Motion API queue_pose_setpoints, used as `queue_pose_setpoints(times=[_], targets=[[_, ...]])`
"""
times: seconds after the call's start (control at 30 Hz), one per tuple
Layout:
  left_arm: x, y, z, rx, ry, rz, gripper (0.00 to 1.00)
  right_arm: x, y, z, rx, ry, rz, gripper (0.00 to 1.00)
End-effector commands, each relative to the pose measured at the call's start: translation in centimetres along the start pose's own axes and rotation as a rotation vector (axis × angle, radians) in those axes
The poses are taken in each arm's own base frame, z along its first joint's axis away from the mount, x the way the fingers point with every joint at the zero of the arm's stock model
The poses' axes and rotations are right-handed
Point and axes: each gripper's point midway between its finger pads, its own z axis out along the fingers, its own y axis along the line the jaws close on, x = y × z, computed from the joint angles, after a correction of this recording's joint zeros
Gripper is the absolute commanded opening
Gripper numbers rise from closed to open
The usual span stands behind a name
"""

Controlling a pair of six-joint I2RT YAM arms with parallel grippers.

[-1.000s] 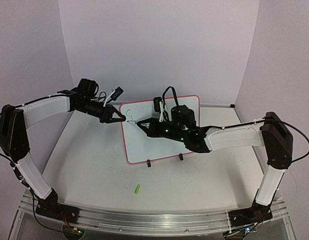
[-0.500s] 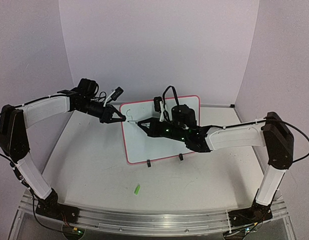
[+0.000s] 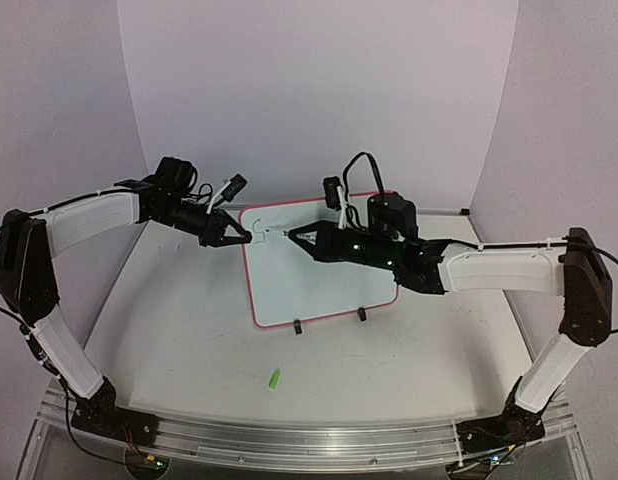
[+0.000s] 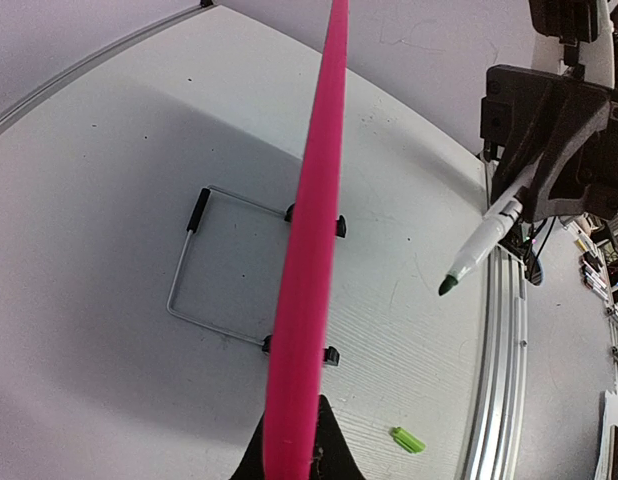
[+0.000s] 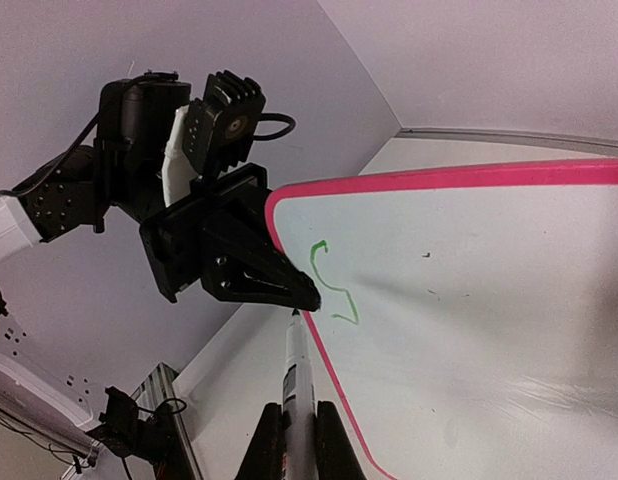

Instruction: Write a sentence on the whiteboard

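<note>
The whiteboard (image 3: 324,280) stands tilted on two black clip feet at mid table, and its pink rim (image 4: 311,250) runs edge-on through the left wrist view. My left gripper (image 3: 243,238) is shut on the board's left rim. My right gripper (image 3: 297,237) is shut on a white marker (image 5: 297,380). The marker's green tip (image 4: 446,286) hangs off the board's face, close to the left gripper's fingertips (image 5: 294,290). Of the sentence, one green S-shaped stroke (image 5: 329,285) shows near the top left corner.
A green marker cap (image 3: 274,378) lies on the table in front of the board. A wire stand (image 4: 224,270) props the board from behind. Lilac walls close in the back and sides. A metal rail (image 3: 309,440) runs along the near edge.
My right arm has swung up and to the right, lifting the marker from the board's face. The left arm and the board have stayed put.
</note>
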Motion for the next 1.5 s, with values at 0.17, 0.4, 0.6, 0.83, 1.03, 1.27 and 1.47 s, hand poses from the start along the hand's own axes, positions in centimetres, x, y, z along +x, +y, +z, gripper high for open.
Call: queue_pose_setpoints(times=[0.17, 0.4, 0.6, 0.83, 1.03, 1.27, 1.47], targets=[[-0.2, 1.3, -1.1, -0.110, 0.008, 0.063, 0.00, -0.4, -0.3, 0.5, -0.040, 0.029, -0.008, 0.00], [0.0, 1.4, -0.9, -0.110, 0.014, 0.059, 0.00, -0.5, -0.8, 1.1, -0.028, 0.027, -0.012, 0.00], [0.0, 1.5, -0.9, -0.111, 0.015, 0.059, 0.00, -0.9, -1.0, 1.5, -0.015, 0.012, -0.013, 0.00], [0.0, 1.5, -1.0, -0.112, 0.015, 0.061, 0.00, -1.4, -1.5, 1.9, 0.009, -0.008, -0.016, 0.00], [-0.1, 1.4, -1.0, -0.113, 0.014, 0.062, 0.00, -1.5, -2.1, 2.4, 0.032, -0.015, -0.011, 0.00], [0.0, 1.4, -1.0, -0.112, 0.016, 0.062, 0.00, -1.8, -2.7, 2.2, 0.063, -0.034, -0.009, 0.00], [-0.1, 1.4, -1.0, -0.112, 0.015, 0.065, 0.00, -2.2, -2.8, 1.7, 0.082, -0.054, -0.012, 0.00]])
